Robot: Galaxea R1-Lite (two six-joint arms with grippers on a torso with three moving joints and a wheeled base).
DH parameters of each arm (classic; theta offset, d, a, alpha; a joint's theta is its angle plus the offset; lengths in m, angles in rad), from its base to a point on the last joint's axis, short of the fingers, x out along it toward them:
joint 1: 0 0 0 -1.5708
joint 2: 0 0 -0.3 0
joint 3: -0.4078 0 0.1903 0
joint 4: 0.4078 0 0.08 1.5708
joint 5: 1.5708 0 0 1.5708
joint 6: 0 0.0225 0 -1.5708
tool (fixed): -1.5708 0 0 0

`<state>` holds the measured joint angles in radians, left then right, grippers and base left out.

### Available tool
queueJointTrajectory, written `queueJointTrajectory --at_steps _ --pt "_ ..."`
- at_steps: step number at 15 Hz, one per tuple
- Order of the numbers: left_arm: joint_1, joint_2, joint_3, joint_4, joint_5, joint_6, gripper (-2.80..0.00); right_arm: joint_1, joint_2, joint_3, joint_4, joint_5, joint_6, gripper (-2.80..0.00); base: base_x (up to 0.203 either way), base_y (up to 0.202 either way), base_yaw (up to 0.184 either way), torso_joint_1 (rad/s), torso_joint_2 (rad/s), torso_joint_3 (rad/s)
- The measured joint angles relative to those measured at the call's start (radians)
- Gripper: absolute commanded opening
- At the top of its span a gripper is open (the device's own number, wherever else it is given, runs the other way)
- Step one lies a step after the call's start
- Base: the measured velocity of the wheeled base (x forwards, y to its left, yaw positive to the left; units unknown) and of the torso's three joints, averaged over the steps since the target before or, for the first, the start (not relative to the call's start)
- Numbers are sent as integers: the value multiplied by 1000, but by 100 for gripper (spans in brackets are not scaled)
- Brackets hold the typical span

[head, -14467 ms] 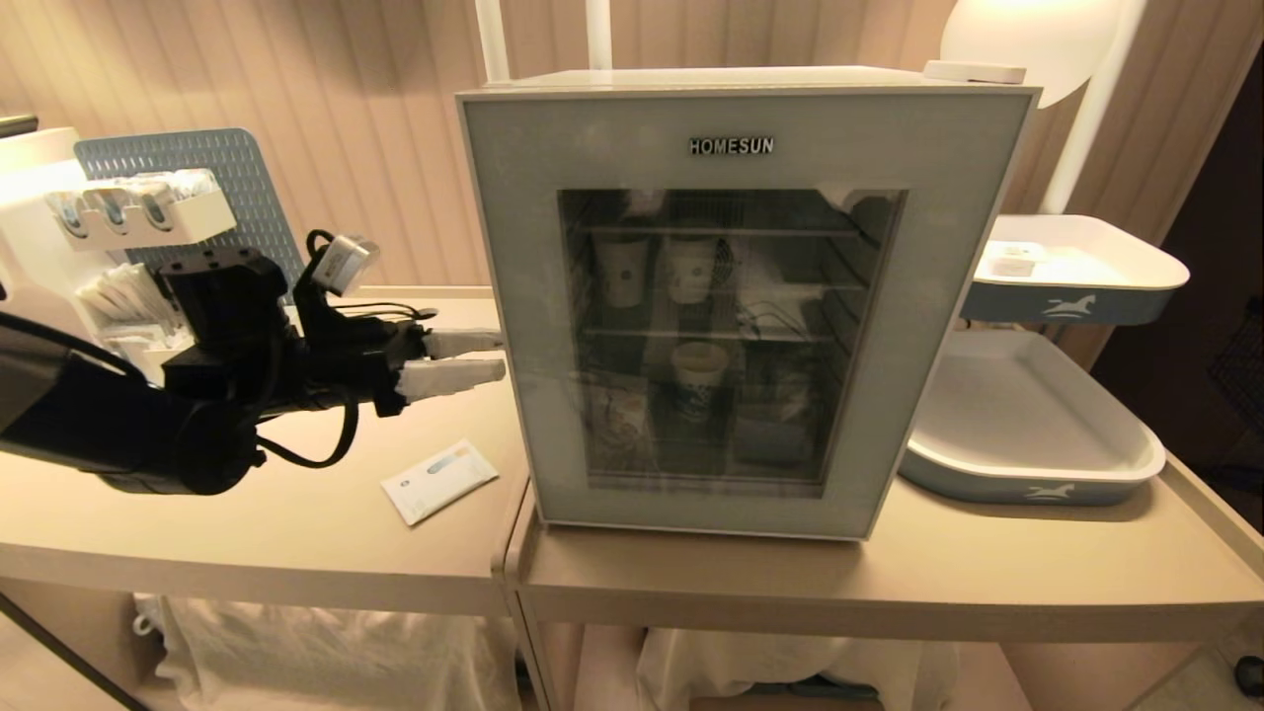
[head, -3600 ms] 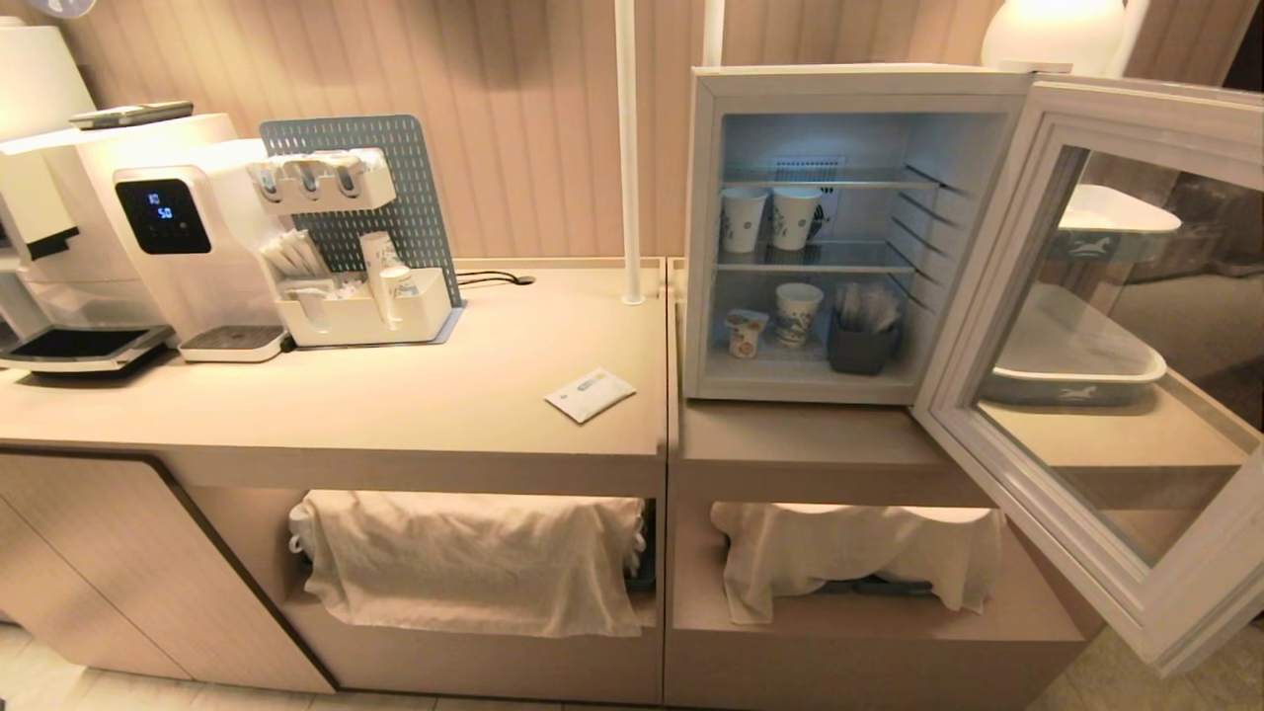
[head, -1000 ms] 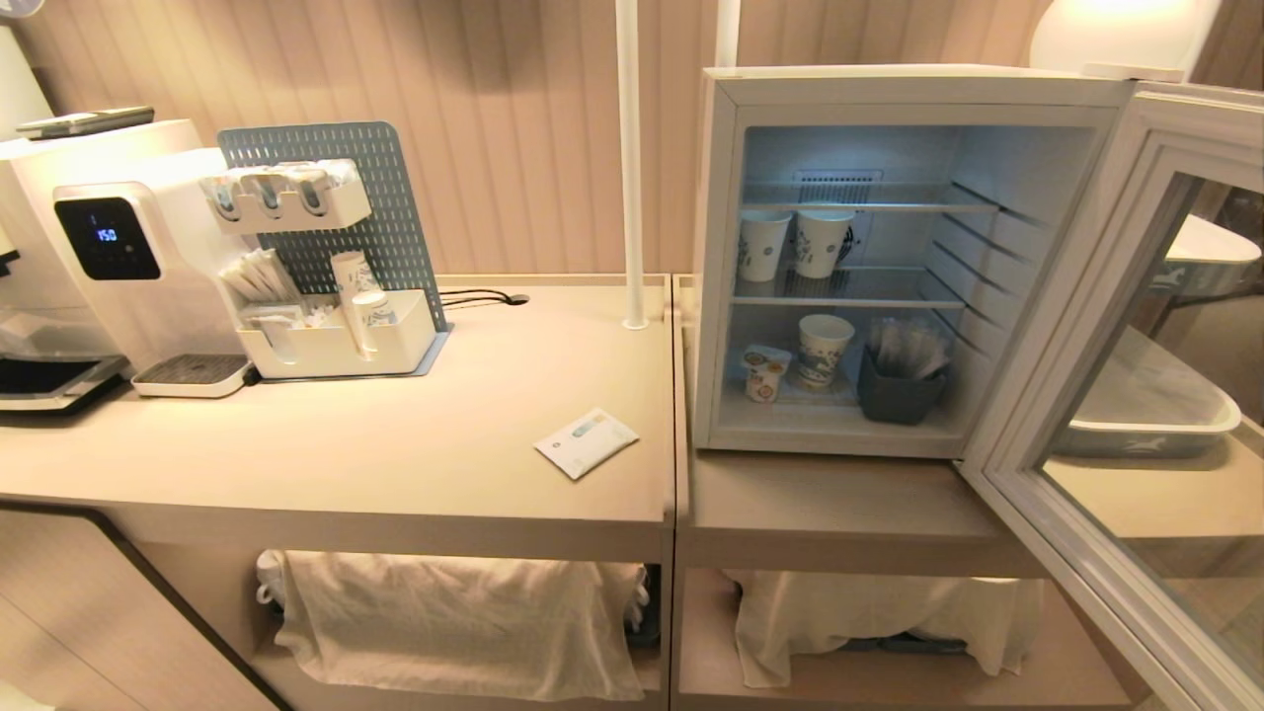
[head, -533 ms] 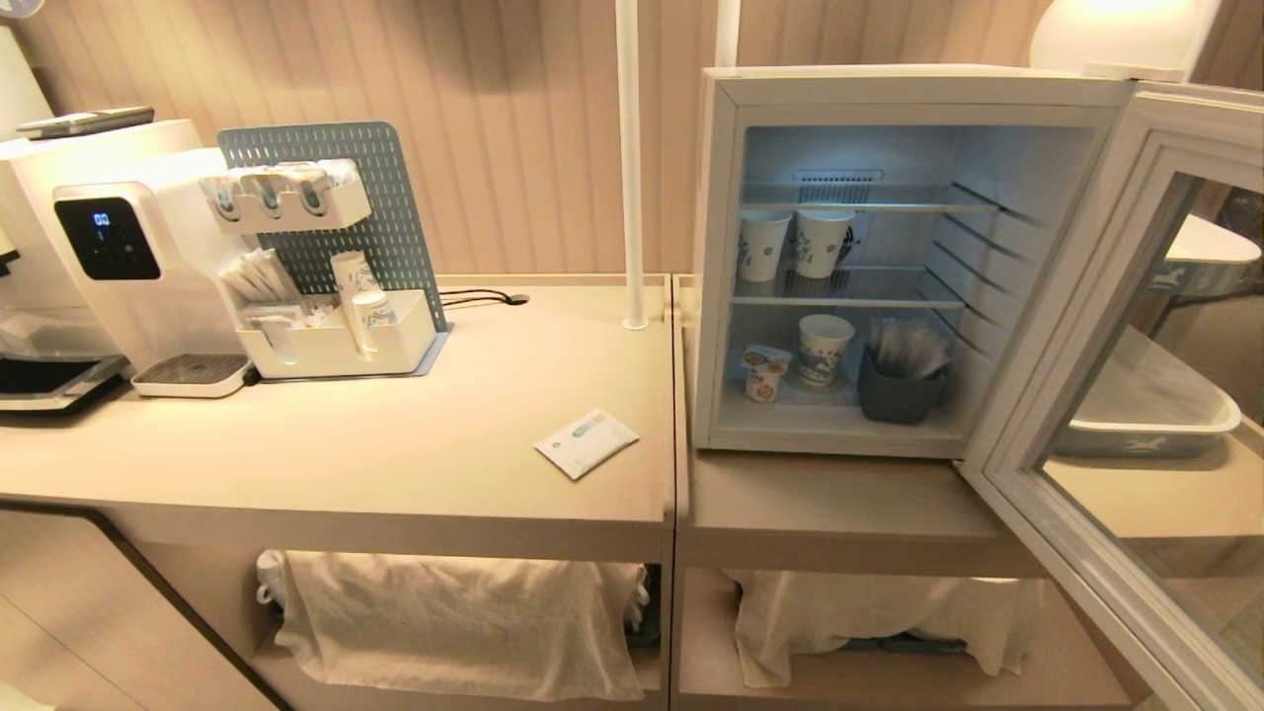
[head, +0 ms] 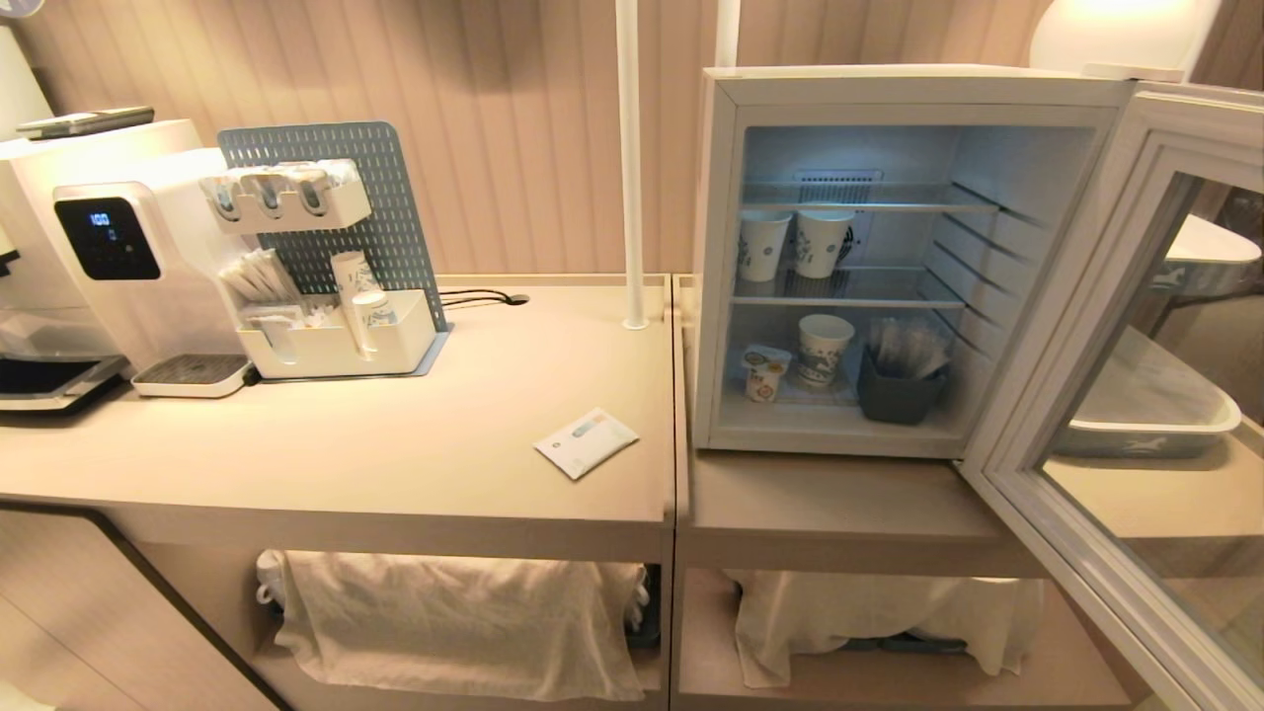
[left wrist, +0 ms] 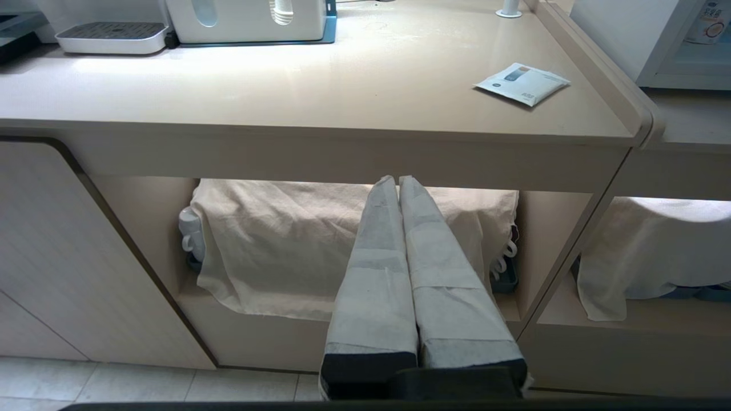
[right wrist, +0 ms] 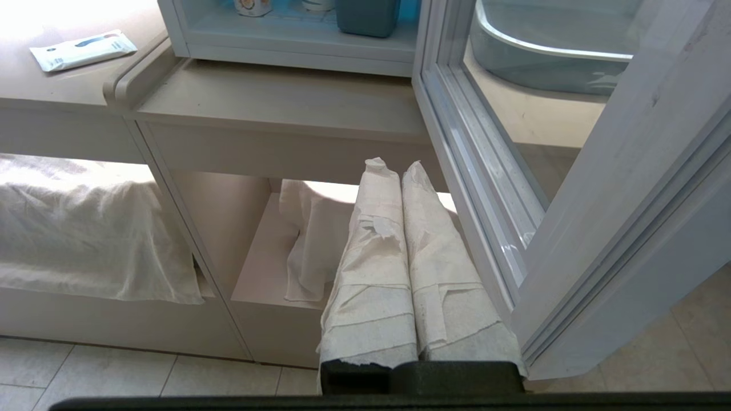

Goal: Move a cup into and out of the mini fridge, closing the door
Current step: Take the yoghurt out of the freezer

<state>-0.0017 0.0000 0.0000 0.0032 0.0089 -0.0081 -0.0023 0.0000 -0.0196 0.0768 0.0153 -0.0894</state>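
The boxy white mini fridge point(head: 894, 94) stands on the right-hand beige counter with its pale framed glass door point(head: 1116, 395) swung wide open to the right. On the lower wire shelf point(head: 889, 296) stand two tall white patterned paper cups point(head: 793, 244). On the fridge floor, the tiny white yogurt-style cup with a yellow-orange label point(head: 765, 372) sits at the left, just beside a third paper cup point(head: 825, 350); a dark grey tub of wrapped sticks point(head: 901, 387) is to their right.

A flat white sachet point(head: 586, 441) lies on the left beige countertop point(head: 395, 464), near the fridge. A white drinks machine point(head: 109, 247) and a white organiser tray point(head: 336, 341) stand at the back left.

Left gripper point(left wrist: 398, 180): low before the cloth-covered under-shelf, jaws together, empty. Right gripper point(right wrist: 391, 165): low, just beside the open door's frame, jaws together, empty.
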Motion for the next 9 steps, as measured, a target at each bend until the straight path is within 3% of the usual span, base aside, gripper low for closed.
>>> queueJointTrajectory --at_steps 3,9 --pt "0 0 0 2 2 9 -280 0 0 0 0 0 0 -280 29 0 1 1 -1 0" --pt "0 0 -1 2 2 10 -280 0 0 0 0 -2 2 -280 188 0 0 3 4 1"
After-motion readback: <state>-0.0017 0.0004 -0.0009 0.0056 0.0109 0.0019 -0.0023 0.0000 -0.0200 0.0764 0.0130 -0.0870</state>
